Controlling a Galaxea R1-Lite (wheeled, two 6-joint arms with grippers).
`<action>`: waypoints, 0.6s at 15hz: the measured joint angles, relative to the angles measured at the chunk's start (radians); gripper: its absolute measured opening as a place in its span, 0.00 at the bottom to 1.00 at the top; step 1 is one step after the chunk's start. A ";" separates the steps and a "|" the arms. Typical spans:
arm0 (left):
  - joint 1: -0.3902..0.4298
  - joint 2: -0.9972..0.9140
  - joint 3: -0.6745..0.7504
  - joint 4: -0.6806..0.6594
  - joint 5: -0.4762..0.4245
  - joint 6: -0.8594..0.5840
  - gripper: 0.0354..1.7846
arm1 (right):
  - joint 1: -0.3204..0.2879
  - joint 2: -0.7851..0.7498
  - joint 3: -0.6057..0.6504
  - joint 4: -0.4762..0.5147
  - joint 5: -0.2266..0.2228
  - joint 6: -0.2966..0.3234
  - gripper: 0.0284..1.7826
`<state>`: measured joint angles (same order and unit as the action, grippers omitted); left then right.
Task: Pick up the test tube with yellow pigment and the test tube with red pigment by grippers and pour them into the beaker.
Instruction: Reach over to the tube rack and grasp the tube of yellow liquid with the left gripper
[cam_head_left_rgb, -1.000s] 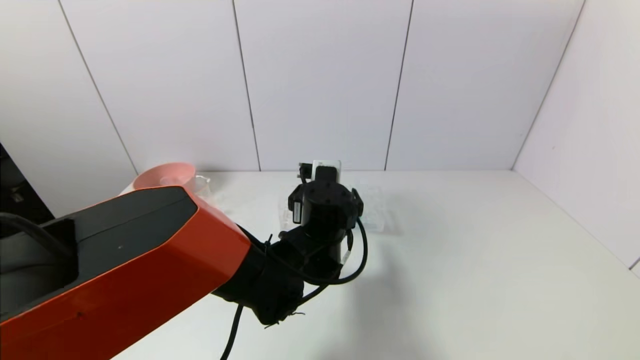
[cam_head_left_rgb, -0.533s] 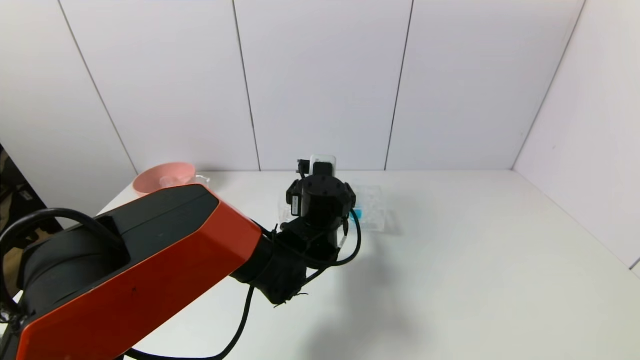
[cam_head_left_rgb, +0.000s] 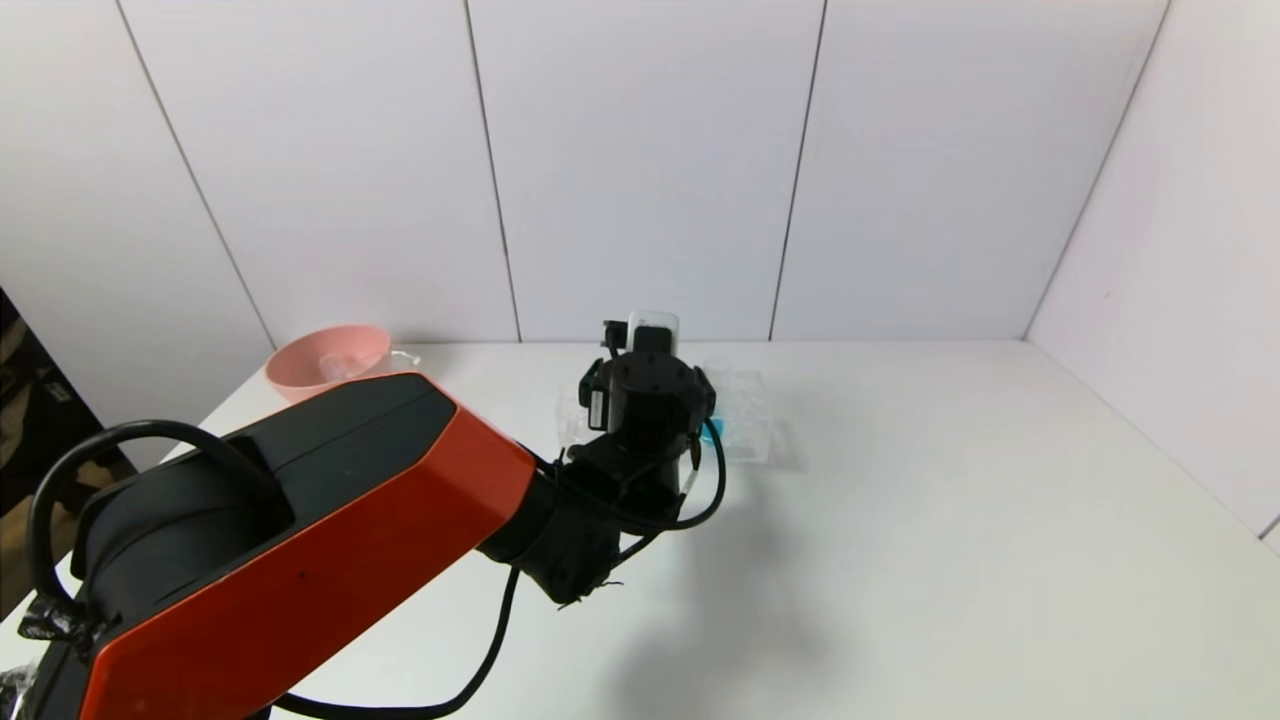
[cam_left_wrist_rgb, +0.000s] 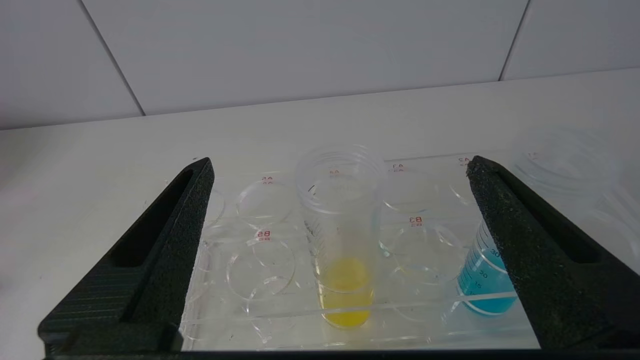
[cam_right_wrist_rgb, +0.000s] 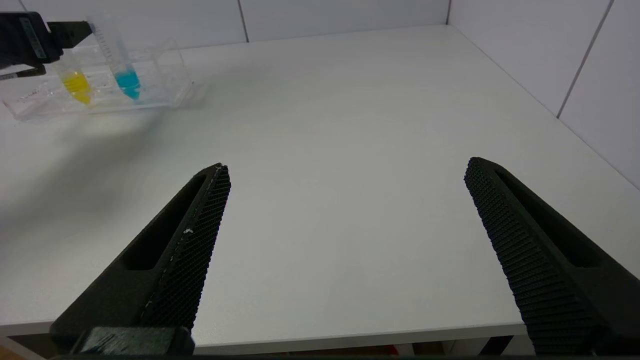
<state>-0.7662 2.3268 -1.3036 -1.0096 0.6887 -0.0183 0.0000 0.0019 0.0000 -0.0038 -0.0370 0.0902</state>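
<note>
Your black left gripper (cam_left_wrist_rgb: 340, 210) is spread wide; the slim clear yellow-bottomed test tube (cam_left_wrist_rgb: 342, 235) stands centred between its fingers (cam_left_wrist_rgb: 170, 240), untouched.

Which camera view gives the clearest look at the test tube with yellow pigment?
The left wrist view: the test tube with yellow pigment stands upright in the rack, centred between the open left gripper. The right wrist view shows it small and distant; the head view hides it.

Left hand (cam_left_wrist_rgb: 340, 210) now closer over the rack (cam_head_left_rgb: 740, 425).
</note>
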 joint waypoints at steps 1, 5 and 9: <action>0.002 0.003 -0.004 0.000 0.000 0.000 0.99 | 0.000 0.000 0.000 0.000 0.000 0.000 0.96; 0.002 0.013 -0.008 -0.002 -0.004 0.000 0.86 | 0.000 0.000 0.000 0.000 0.000 0.000 0.96; 0.002 0.021 -0.010 -0.003 -0.007 0.000 0.50 | 0.000 0.000 0.000 0.000 0.000 0.000 0.96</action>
<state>-0.7643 2.3481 -1.3138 -1.0126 0.6817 -0.0181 0.0000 0.0019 0.0000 -0.0043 -0.0374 0.0902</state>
